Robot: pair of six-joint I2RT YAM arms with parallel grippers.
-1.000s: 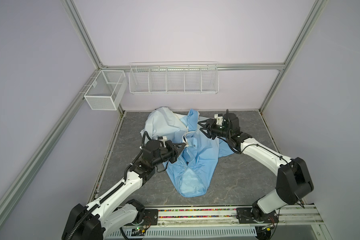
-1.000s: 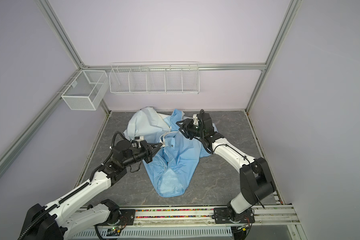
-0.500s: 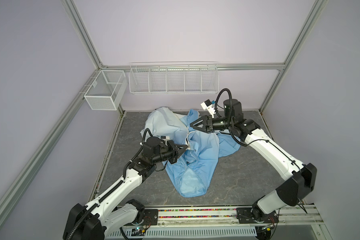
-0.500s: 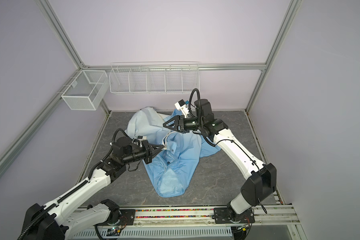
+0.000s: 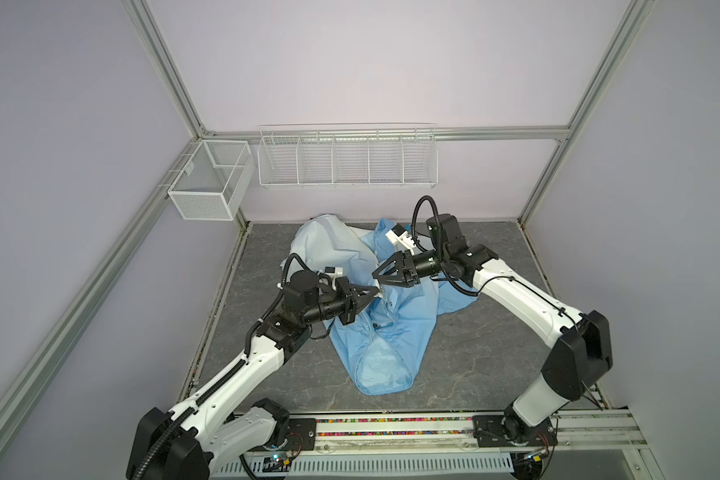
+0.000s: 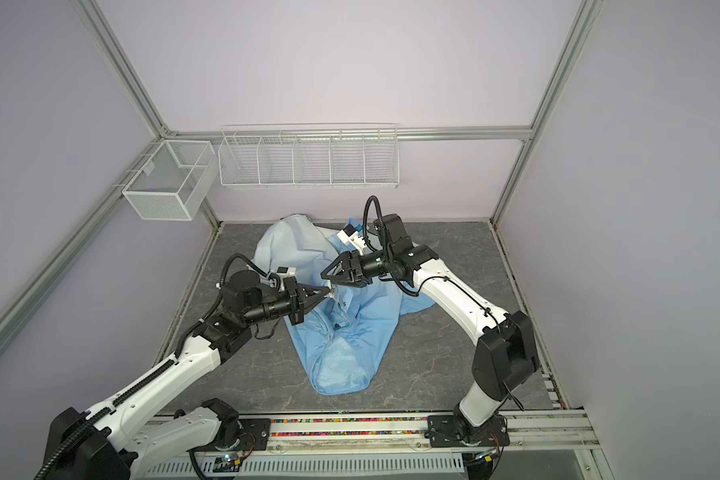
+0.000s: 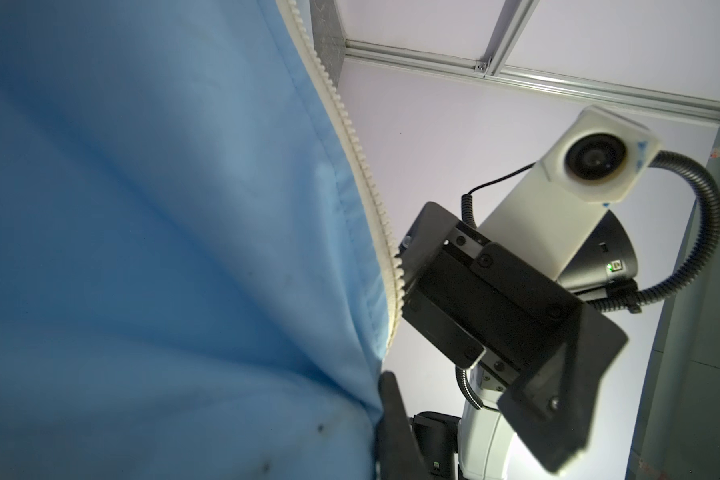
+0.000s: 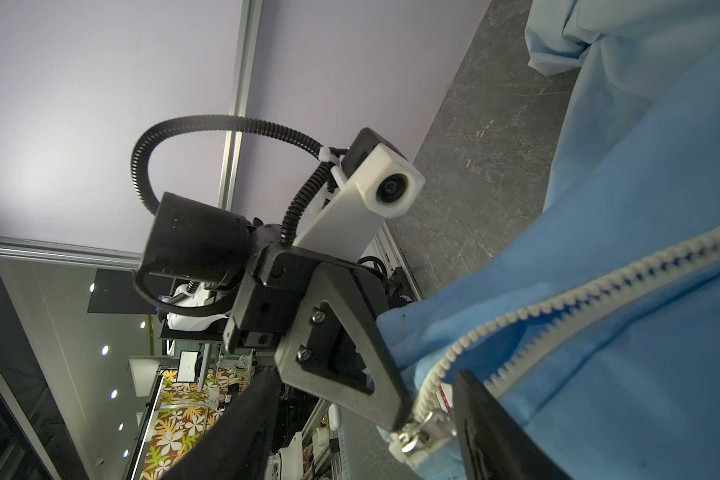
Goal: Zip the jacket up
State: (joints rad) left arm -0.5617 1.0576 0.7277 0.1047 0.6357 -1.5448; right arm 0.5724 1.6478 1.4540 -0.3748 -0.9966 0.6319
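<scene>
The light-blue jacket point(image 5: 395, 332) point(image 6: 350, 340) lies crumpled mid-table, its pale part toward the back. My left gripper point(image 5: 376, 293) point(image 6: 329, 293) is shut on the jacket's front edge at the end of the white zipper point(image 7: 362, 166), held well above the table. The metal zipper slider point(image 8: 422, 434) sits right at its fingertip. My right gripper point(image 5: 375, 277) point(image 6: 323, 276) hovers just above and faces the left one. It is open, its fingers point(image 8: 474, 415) straddling the slider without touching it. In the left wrist view fabric hides one left finger.
A white wire shelf point(image 5: 347, 158) hangs on the back wall and a mesh box point(image 5: 208, 183) on the left frame. The grey table point(image 5: 495, 353) ends in a rail point(image 5: 391, 428) at the front. Purple walls close the sides.
My right gripper rose off the jacket at the back, opened wider and swung left and forward to the left gripper's tip. The left gripper stayed shut on the zipper end.
</scene>
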